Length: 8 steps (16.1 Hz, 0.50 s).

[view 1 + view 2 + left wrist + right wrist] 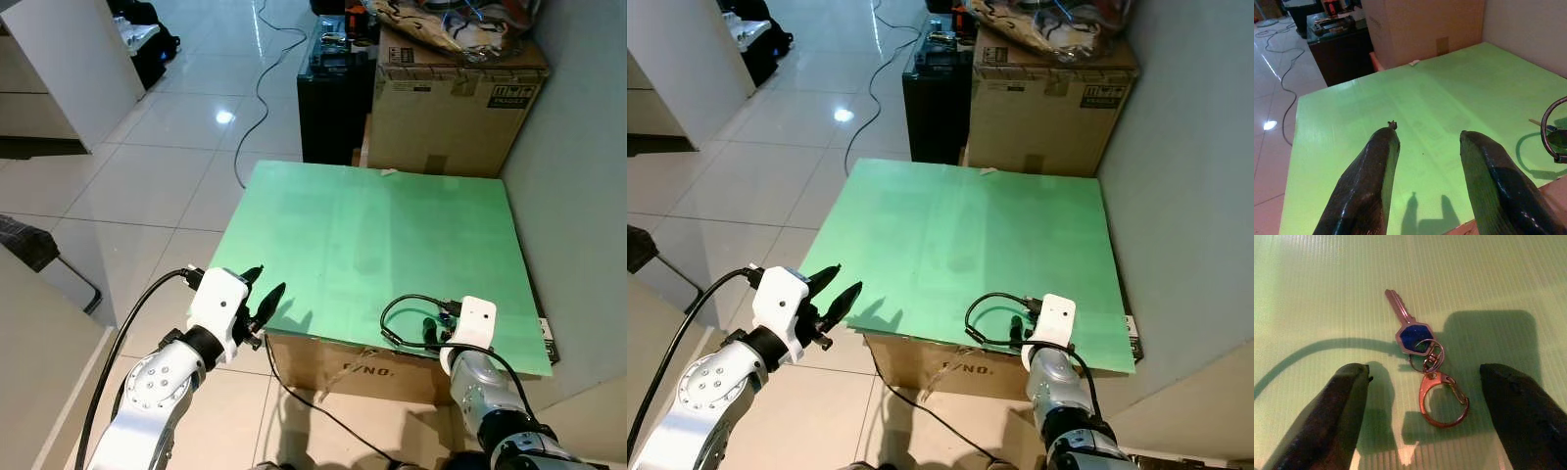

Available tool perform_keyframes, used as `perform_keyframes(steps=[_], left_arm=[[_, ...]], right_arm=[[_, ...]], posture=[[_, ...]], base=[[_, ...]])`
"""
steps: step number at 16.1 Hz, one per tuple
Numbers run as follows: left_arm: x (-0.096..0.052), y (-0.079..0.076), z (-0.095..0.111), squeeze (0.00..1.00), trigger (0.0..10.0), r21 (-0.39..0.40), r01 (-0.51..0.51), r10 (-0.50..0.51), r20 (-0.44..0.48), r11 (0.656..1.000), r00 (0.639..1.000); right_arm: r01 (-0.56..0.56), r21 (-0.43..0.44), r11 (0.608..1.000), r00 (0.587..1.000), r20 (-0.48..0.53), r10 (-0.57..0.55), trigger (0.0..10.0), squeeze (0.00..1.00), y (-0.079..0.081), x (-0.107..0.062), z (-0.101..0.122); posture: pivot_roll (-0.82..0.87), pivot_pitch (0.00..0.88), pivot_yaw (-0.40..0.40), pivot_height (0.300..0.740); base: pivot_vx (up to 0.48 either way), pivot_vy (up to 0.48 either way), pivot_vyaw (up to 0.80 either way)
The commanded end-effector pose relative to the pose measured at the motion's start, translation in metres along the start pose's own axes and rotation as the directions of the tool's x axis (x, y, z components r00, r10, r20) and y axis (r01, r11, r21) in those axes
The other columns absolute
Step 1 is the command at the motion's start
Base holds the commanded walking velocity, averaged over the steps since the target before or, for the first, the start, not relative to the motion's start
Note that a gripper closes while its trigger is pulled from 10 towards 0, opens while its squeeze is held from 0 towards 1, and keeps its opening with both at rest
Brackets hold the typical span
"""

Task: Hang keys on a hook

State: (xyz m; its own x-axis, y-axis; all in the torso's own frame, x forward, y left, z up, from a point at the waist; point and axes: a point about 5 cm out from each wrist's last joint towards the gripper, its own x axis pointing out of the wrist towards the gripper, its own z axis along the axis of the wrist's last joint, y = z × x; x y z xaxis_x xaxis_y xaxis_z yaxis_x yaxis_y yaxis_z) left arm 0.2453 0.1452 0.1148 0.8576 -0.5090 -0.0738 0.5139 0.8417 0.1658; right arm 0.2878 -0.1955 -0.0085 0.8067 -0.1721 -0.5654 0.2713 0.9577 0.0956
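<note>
On the green surface (372,225), close to its near edge and toward the robot's right corner, lies the key (1409,328), a silver blade with a blue head joined by small rings to a round clasp (1442,401). Directly over it hangs the right pincer (1422,418), its two black fingers (1334,416) spread wide apart, one on either side of the key and clasp and touching neither. A black cable (407,308) loops from the right wrist over the surface just beside the key. At the surface's near left corner, the left pincer (263,294) hovers off the edge with its fingers (1369,181) also apart, holding nothing. Beyond the far edge of the surface stand a brown cardboard box (451,108) and, beside it, a black cabinet (328,98). Left of the surface, a dark cord (257,88) trails over the pale tiled floor (147,176).
</note>
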Motion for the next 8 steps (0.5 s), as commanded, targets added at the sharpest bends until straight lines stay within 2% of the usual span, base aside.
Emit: perform_keyframes(steps=[1,3,5,8], left_arm=[[0.001,-0.001,0.002,0.0,10.0,0.001,0.007,-0.007,-0.002,1.0,1.0],[0.001,-0.002,0.002,0.0,10.0,-0.009,0.006,-0.006,-0.002,1.0,1.0],[0.002,-0.002,0.002,0.0,10.0,-0.013,0.006,-0.006,-0.003,1.0,1.0],[0.003,-0.004,0.002,0.0,10.0,-0.02,0.007,-0.007,-0.003,1.0,1.0]], right_arm=[[-0.004,-0.04,0.999,0.996,-0.092,0.0,0.0,0.0,0.0,-0.004,-0.021],[0.004,-0.161,0.987,0.995,-0.098,-0.02,0.0,0.0,0.0,-0.005,-0.026],[-0.003,-0.188,0.982,0.994,-0.11,-0.018,0.0,0.0,0.001,-0.007,-0.031],[0.006,-0.177,0.984,0.989,-0.144,-0.032,0.0,0.0,-0.001,-0.009,-0.038]], posture=[[-0.02,0.159,0.109,0.74],[-0.02,0.159,0.107,0.74],[-0.02,0.16,0.105,0.74],[-0.03,0.161,0.102,0.74]], base=[[0.0,0.0,0.0],[0.0,0.0,0.0],[0.0,0.0,0.0],[0.0,0.0,0.0]])
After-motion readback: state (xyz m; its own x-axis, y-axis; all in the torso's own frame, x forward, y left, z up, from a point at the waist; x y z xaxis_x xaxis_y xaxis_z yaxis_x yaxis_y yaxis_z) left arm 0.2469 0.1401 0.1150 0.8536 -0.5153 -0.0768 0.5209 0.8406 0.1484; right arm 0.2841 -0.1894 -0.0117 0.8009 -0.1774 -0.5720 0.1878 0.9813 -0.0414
